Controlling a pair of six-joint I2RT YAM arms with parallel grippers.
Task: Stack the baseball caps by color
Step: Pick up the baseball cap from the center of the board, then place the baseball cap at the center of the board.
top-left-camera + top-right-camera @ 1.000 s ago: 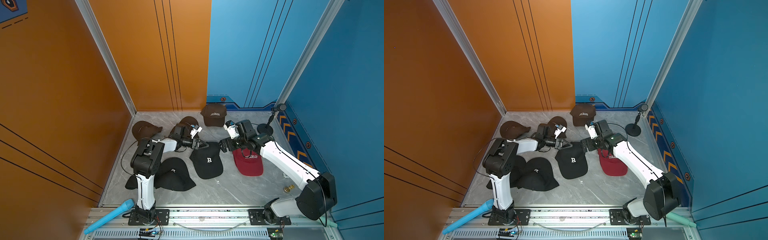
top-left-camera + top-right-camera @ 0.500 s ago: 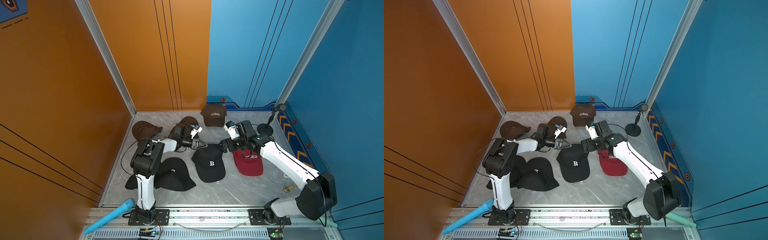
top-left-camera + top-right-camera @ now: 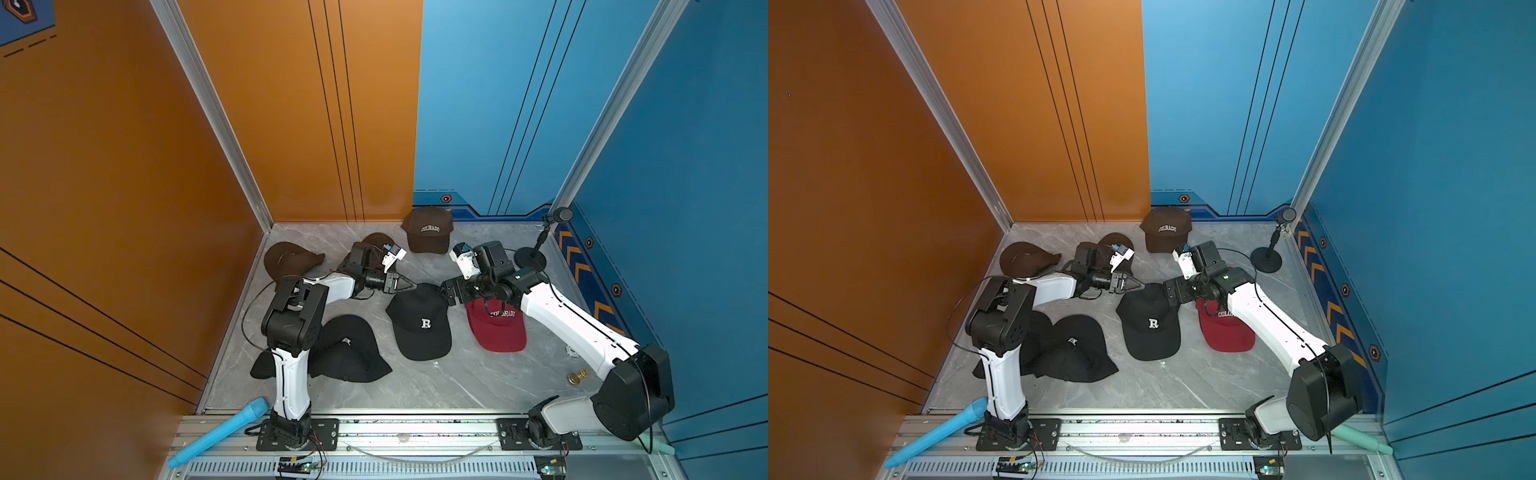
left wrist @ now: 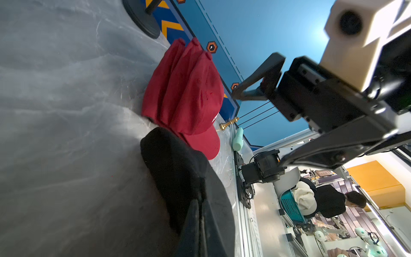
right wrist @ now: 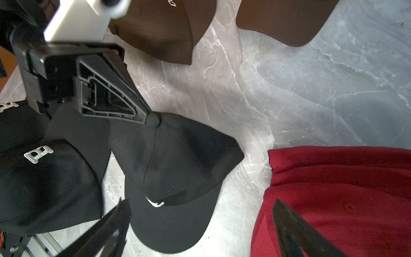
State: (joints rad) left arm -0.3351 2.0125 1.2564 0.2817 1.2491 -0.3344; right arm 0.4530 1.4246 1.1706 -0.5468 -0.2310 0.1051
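Observation:
A black cap with a white R [image 3: 419, 322] [image 3: 1150, 324] lies mid-floor. My left gripper [image 3: 409, 286] [image 4: 201, 200] is shut on its crown button, as the right wrist view shows at the cap [image 5: 173, 155]. My right gripper [image 3: 451, 293] [image 5: 200, 222] hovers open between this cap and the nested red caps [image 3: 498, 328] [image 4: 186, 89] [image 5: 333, 189]. Two more black caps [image 3: 349, 349] lie piled by the left arm. Brown caps sit at the back: one marked COLORADO [image 3: 428, 232], one at the left [image 3: 289, 259], one partly hidden behind the left wrist [image 3: 376, 241].
A black round-based microphone stand [image 3: 530, 257] stands in the back right corner. A small brass piece [image 3: 577, 376] lies by the right wall. A blue foam tube [image 3: 220, 432] rests at the front left rail. Orange and blue walls close in the floor.
My left gripper has gone from open to shut on the black R cap's crown, and the cap has shifted slightly. The right arm has stayed where it was.

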